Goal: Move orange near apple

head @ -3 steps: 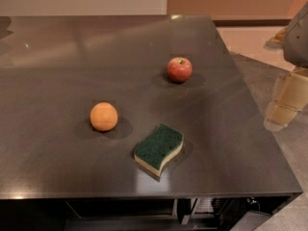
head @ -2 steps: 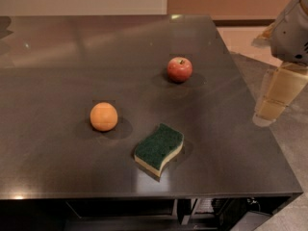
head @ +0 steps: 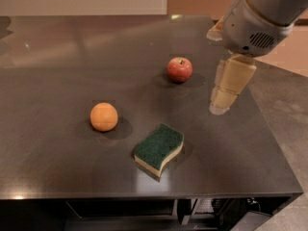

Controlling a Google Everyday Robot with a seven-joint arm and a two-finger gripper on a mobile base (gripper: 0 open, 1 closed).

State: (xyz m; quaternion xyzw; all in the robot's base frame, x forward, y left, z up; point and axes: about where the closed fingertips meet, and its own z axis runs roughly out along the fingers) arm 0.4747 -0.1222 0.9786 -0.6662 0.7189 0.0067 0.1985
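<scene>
The orange [head: 104, 116] is a smooth round orange fruit lying on the dark table [head: 57, 71], left of centre. The apple [head: 179, 70] is red with a short stem and lies farther back, right of centre. My gripper [head: 220, 106] hangs from the grey arm [head: 260, 18] at the upper right. It points down over the table's right side, to the right of the apple and slightly nearer the front. It is far from the orange and holds nothing that I can see.
A green and yellow sponge [head: 159, 148] lies near the front edge, right of the orange and in front of the apple. The table's right edge [head: 269, 129] runs just beyond the gripper, with the floor past it.
The arm and gripper have moved left, from beyond the table's right edge to over the table near the apple. The orange, apple and sponge have not moved.
</scene>
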